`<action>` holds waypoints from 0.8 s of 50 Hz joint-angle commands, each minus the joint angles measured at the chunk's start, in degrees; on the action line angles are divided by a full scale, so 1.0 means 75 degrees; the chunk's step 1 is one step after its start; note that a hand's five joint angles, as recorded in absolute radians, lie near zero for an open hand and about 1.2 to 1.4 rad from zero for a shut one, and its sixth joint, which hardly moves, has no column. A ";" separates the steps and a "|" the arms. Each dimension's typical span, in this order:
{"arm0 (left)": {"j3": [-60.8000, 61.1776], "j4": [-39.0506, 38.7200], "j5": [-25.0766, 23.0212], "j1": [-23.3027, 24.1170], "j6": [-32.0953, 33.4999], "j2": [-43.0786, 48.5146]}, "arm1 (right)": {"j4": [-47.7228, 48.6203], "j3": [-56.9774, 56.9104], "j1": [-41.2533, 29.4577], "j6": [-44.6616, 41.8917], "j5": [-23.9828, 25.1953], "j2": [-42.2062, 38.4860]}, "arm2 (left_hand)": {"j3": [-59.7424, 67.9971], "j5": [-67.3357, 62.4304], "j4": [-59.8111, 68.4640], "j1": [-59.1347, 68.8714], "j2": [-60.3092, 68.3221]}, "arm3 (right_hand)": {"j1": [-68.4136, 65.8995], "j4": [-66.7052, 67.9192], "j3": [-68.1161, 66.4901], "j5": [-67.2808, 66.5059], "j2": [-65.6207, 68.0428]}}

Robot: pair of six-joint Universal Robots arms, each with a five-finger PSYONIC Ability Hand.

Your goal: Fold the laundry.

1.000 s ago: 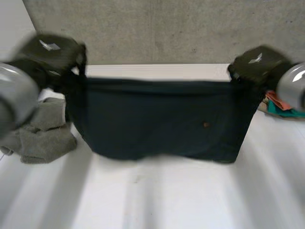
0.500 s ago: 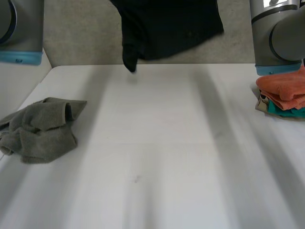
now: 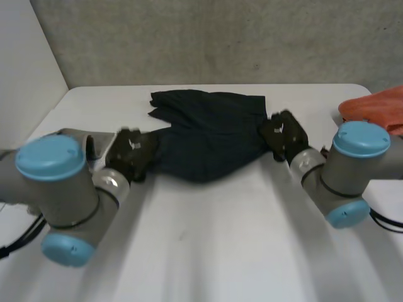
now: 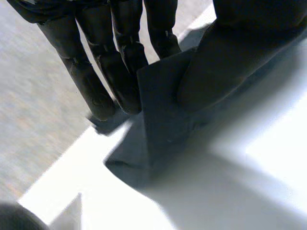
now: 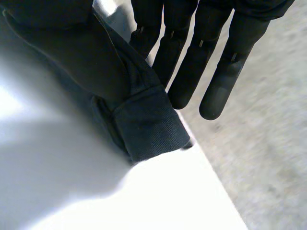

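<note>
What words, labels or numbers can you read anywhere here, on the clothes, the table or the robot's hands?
No text here can be read.
A small white mark on the back of the left hand: too blurred to read.
A small white mark on the back of the right hand: too blurred to read.
The dark cloth and the orange cloth: no print or tag visible.

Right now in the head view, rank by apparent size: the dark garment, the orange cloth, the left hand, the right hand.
1. dark garment, clearly largest.
2. orange cloth, partly cut off, so only roughly ahead of the hands.
3. left hand and right hand look alike; no ranking between them.
</note>
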State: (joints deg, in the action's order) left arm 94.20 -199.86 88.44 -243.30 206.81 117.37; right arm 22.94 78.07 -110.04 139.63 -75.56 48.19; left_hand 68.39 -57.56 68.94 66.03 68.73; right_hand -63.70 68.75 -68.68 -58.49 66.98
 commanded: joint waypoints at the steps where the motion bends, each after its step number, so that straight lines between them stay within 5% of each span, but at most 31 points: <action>1: 0.0517 0.0807 0.0103 0.0225 -0.0035 -0.0835 | -0.2118 0.0595 0.0036 -0.0418 -0.0133 0.1039 | 0.1548 -0.1659 0.1474 0.1863 0.1503 | -0.2174 0.1500 -0.1510 -0.1535 0.1736; 10: 0.0811 0.2563 0.0080 0.0284 0.0058 -0.2007 | -0.4346 0.1250 0.0129 -0.1073 -0.0320 0.2047 | 0.1548 -0.1659 0.1474 0.1863 0.1503 | -0.2174 0.1500 -0.1510 -0.1535 0.1736; 16: 0.1138 0.5456 -0.0014 0.0553 0.0608 -0.2535 | -0.6501 0.2316 0.0434 -0.2385 -0.0836 0.2855 | 0.1548 -0.1659 0.1474 0.1863 0.1503 | -0.2174 0.1500 -0.1510 -0.1535 0.1736; 21: 0.1256 0.7544 -0.0143 0.1022 0.0890 -0.2898 | -0.7242 0.3090 0.0680 -0.3334 -0.0462 0.3617 | 0.1548 -0.1659 0.1474 0.1863 0.1503 | -0.2174 0.1500 -0.1510 -0.1535 0.1736; 30: 0.0123 0.6062 0.0125 0.1281 0.0551 -0.2515 | -0.7278 0.2917 0.0763 -0.3232 0.0137 0.3748 | 0.1548 -0.1659 0.1474 0.1863 0.1503 | -0.2174 0.1500 -0.1510 -0.1535 0.1736; 40: -0.2246 0.3248 0.0584 0.0730 0.0598 -0.0568 | -0.5194 0.1112 0.0634 -0.0783 -0.0636 0.2799 | 0.1548 -0.1659 0.1474 0.1863 0.1503 | -0.2174 0.1500 -0.1510 -0.1535 0.1736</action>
State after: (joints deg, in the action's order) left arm 87.67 -162.50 92.31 -235.45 211.34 104.51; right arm -25.69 94.08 -104.55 123.40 -76.25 73.88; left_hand 68.40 -57.75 68.95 66.03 68.74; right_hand -63.70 68.76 -68.68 -58.48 66.98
